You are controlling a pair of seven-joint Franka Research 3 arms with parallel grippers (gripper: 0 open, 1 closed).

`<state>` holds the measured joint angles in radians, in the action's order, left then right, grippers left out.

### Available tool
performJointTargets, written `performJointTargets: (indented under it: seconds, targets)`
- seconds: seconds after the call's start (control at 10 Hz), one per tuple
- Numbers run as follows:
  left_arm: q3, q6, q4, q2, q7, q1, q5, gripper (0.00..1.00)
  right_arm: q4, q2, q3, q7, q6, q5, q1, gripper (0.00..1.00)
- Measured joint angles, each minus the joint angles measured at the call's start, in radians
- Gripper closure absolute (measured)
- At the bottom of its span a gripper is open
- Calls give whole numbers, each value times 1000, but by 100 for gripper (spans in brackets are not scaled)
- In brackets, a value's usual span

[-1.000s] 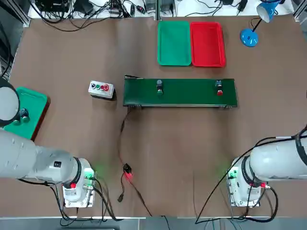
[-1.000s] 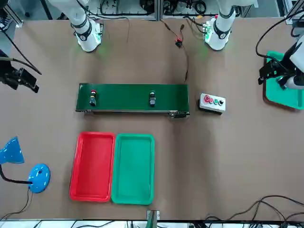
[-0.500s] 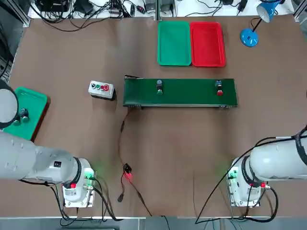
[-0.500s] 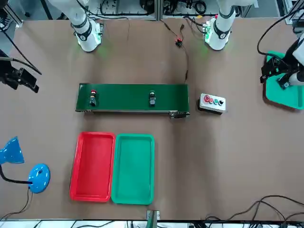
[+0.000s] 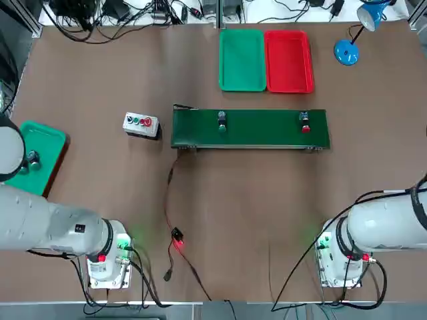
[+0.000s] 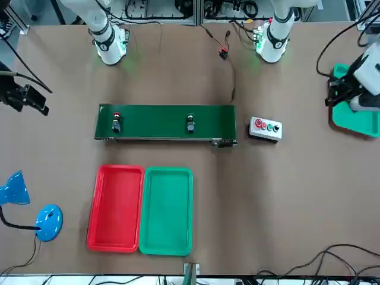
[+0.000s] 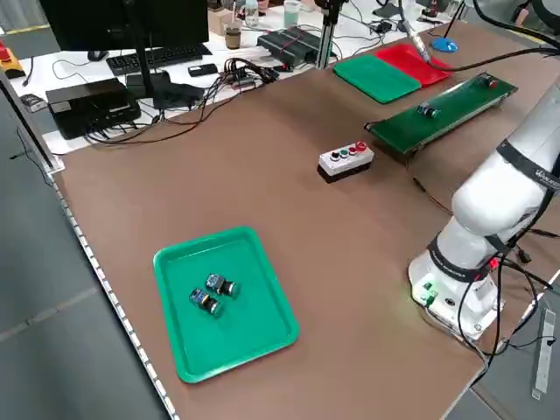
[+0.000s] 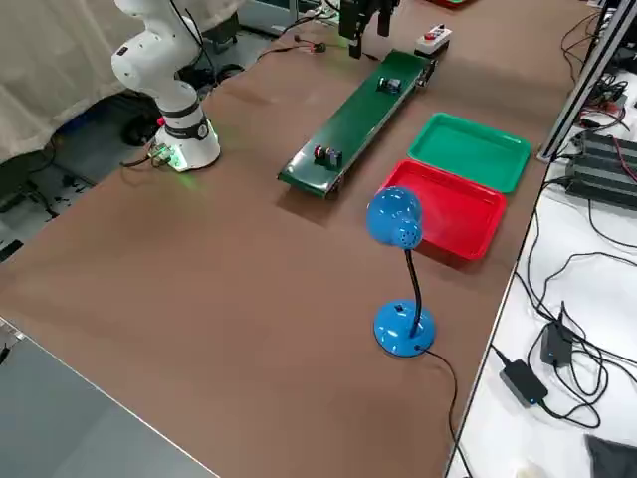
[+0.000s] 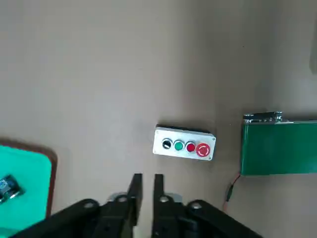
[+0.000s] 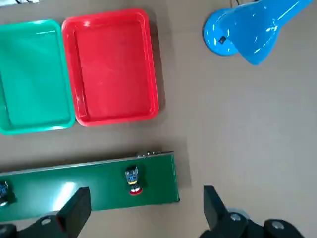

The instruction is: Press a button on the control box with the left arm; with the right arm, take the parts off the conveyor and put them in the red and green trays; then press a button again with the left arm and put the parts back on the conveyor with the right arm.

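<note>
Hovering high over the worktop (image 5: 100,73), left pincer (image 9: 145,187) has its fingers drawn nearly together, narrow slot between them, nothing held. Its wrist view looks straight down at the control box (image 9: 184,146), which sits apart from the fingertips.

Control box (image 5: 141,124) lies on the worktop just off the left end of the conveyor (image 5: 250,129), not touching it. Four buttons in a row on top: black, green, red, plus a larger red one at the end nearest the conveyor.

Conveyor is a long green belt across the middle of the worktop. Two parts on it: one part (image 5: 221,121) with a green tip near the control-box end, another part (image 5: 304,122) with a red tip near the far end. Both well apart.

Green tray (image 5: 242,60) and red tray (image 5: 288,61) sit side by side beyond the conveyor, edges touching, green one on the robot's left. Nothing in either.

Right pincer (image 10: 143,210) is wide open, empty, held high above the red-tip end of the conveyor.

A second green tray (image 7: 226,302) sits at the robot's far left edge with two small parts (image 7: 213,293) in it, close together. Blue desk lamp (image 8: 399,269) stands at the far right corner beyond the red tray. Loose black cable with a red clip (image 5: 177,241) runs from the conveyor toward the arm bases.
</note>
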<state>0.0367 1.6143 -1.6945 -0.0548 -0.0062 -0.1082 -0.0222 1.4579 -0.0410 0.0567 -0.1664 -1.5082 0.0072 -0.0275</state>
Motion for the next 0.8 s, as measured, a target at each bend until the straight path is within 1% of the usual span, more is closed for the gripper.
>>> performJointTargets:
  seconds: [0.1,0.4,0.5,0.8]
  targets:
    - [-19,67,-76,-20,-1,0,0,97,1,0,3,1,13,0,1,0]
    - [-81,259,-332,-70,-10,-1,0,99,5,-2,7,3,20,0,3,0]
    - [-94,304,-402,-74,-11,-1,0,99,5,-2,7,4,22,0,6,0]
    - [-120,449,-575,-75,-11,0,0,99,8,-3,8,4,25,0,11,0]
